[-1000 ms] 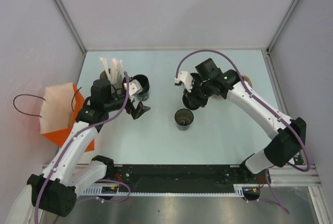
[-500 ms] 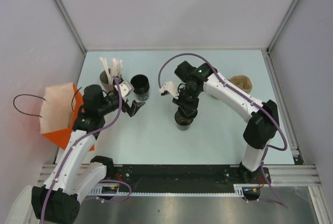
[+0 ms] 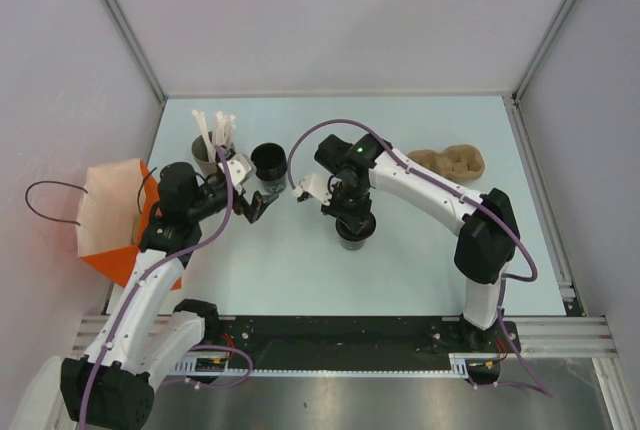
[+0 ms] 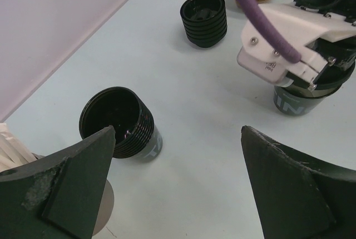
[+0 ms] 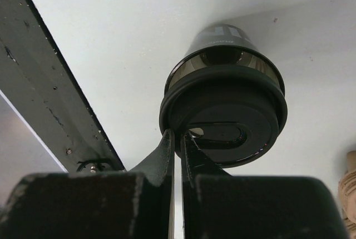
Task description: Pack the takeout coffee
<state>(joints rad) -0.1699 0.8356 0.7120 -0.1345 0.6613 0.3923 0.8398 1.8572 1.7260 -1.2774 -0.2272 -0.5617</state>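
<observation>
The takeout coffee stands mid-table as a small black tapered cup (image 3: pixel 356 238) (image 5: pixel 221 43) (image 4: pixel 297 101). Its black round lid (image 5: pixel 231 114) lies over the cup's mouth, slightly tilted. My right gripper (image 3: pixel 350 214) (image 5: pixel 178 137) hangs right above it, shut on the near rim of the lid. My left gripper (image 3: pixel 262 205) (image 4: pixel 178 133) is wide open and empty, well above the table to the left of the cup, just in front of a lidless black cup (image 3: pixel 268 164) (image 4: pixel 115 121).
A grey cup of white straws (image 3: pixel 210 142) stands at the back left. An orange and brown paper bag (image 3: pixel 108 218) sits at the table's left edge. A brown cardboard cup carrier (image 3: pixel 446 162) lies at the back right. A black ribbed stack (image 4: pixel 204 20) stands behind the coffee.
My right arm has come down and slightly forward, lowering the lid onto the cup's mouth. My left gripper drew back slightly and stayed open.
</observation>
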